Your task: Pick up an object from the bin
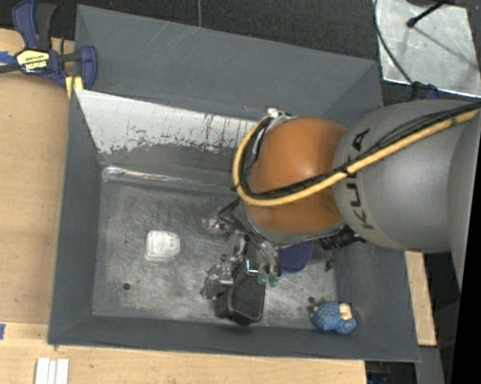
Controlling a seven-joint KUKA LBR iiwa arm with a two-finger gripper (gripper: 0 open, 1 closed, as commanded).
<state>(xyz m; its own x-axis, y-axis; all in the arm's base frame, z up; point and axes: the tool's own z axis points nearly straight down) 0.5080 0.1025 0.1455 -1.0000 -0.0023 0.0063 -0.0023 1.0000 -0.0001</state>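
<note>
Since the task names no thing, the likeliest candidate is whichever piece lies under the gripper, so I take the bin point(71, 296) from its left side across. At centre left of the floor lies a small white lump point(162, 245), rounded and alone, well apart from everything else. It looks light and easy to close on, though its curved sides might slip.

At lower centre the gripper point(239, 278) hangs directly over a black blocky piece point(244, 305), which sits near the bin's front wall. Whether the gripper is released or clenched on anything cannot be told, as its own metalwork hides the tips. The black piece looks matt, stiff and compact. I judge it light, not fragile, and unlikely to slide in a grip. Its narrower pair of sides would be the place to take hold, provided the front wall leaves room.

Just right of the gripper, a dark blue thing point(296, 256) peeks from under the arm's orange cover point(295, 172). At lower right lies a blue and yellow toy point(332, 317), soft-looking and lumpy.
</note>
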